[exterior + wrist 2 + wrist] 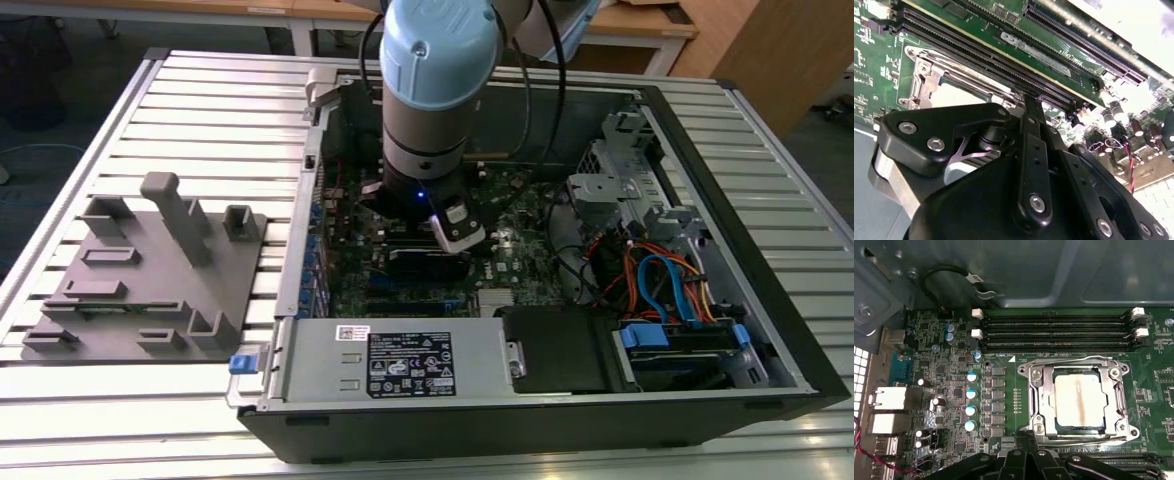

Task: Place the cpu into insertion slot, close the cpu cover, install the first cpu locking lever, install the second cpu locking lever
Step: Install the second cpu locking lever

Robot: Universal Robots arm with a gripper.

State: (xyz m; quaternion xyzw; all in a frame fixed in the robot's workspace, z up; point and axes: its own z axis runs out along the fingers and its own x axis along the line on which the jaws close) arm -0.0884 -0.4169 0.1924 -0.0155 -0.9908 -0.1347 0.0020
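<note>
Pincer (1026, 452) closed, just beside the cpu (1079, 399) under its cpu cover (1040, 392).

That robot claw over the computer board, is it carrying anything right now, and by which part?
That cannot be told. The gripper sits at the edge of the cpu cover, with the cpu already seated.

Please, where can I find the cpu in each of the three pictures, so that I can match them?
Exterior view: I cannot make it out; the arm stands over that part of the board.
First wrist view: the cpu lies in the silver-rimmed insertion slot, beside the memory slots.
Second wrist view: its pale top shows above the black tool linkage.
Shared landmark: the memory slots.
</note>
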